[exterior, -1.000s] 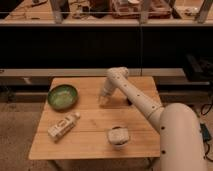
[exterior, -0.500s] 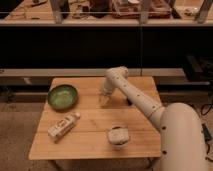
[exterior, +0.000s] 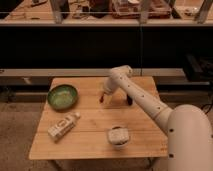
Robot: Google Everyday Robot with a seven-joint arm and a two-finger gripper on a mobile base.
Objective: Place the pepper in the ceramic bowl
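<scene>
Currently down near the back-centre of the wooden table (exterior: pixel 90 145): gripper (exterior: pixel 102 96), tip pointing at the wood. At that tip, a small reddish streak, probably the pepper (exterior: pixel 101 99), on or just above the board; impossible to tell whether clasped or free. Well to the left, apart from both, the ceramic bowl (exterior: pixel 62 96). Nearer the front edge, a lying bottle (exterior: pixel 63 126) and a small white cup (exterior: pixel 118 135)

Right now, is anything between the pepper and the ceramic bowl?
Nothing visible: only bare table between the pepper, at the gripper, and the ceramic bowl. The bottle lies nearer the camera, off that line.
</scene>
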